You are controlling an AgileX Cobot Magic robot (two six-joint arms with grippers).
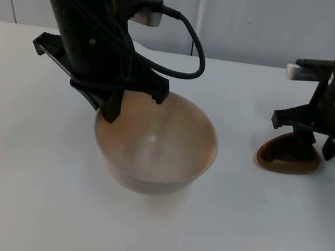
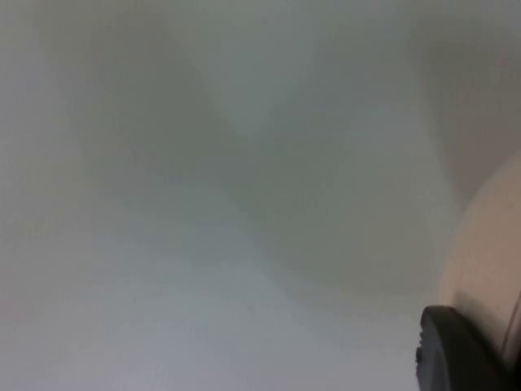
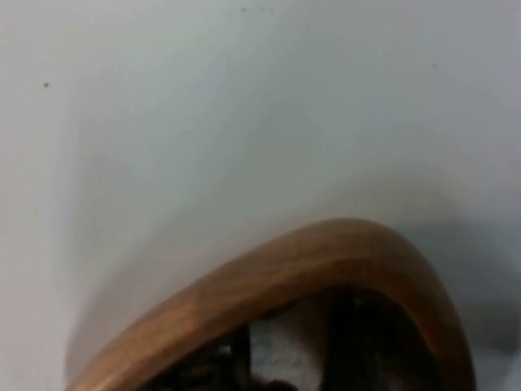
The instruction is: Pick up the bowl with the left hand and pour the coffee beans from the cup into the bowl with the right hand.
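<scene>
At bowl (image 1: 156, 141) rim, left end effector (image 1: 134, 105) pinching it; right end effector (image 1: 319, 144) closing on cup (image 1: 288, 156).

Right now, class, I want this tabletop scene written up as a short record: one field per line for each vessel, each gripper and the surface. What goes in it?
bowl: beige bowl, upright, nothing seen inside it
cup: brown wooden cup to the bowl's right, apart from it, dark coffee beans inside
left gripper: left gripper at the bowl's far rim, one of its fingers against the bowl's wall
right gripper: right gripper at the cup, one finger reaching inside it
surface: white table
pouring: not yet begun
</scene>
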